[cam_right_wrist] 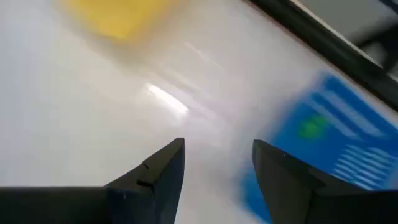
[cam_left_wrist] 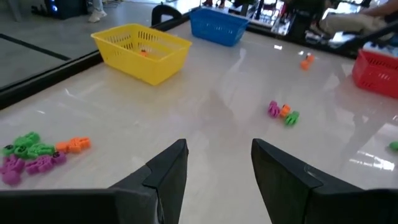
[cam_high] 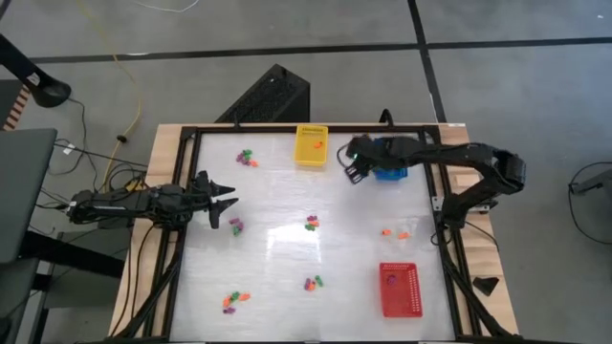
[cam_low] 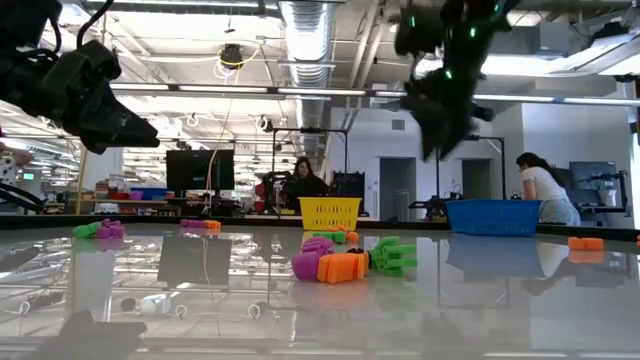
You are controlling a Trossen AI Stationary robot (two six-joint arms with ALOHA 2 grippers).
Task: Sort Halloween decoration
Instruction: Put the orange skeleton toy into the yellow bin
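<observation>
The Halloween decoration lies in small orange, green and purple clusters on the white table: far left [cam_high: 247,158], middle [cam_high: 312,224], near middle [cam_high: 314,283], near left [cam_high: 234,300] and right [cam_high: 394,232]. One more cluster [cam_high: 234,225] sits just below my left gripper [cam_high: 225,201], which is open and hovers over the table's left side; its wrist view shows a cluster [cam_left_wrist: 37,152] beside it. My right gripper [cam_high: 352,167] is open and raised next to the blue basket [cam_high: 389,164], which holds a green piece [cam_right_wrist: 311,127].
A yellow basket [cam_high: 311,145] with an orange piece stands at the far edge, left of the blue one. A red basket [cam_high: 399,289] stands near right. A black frame [cam_high: 182,191] borders the table. People [cam_low: 540,190] are in the room behind.
</observation>
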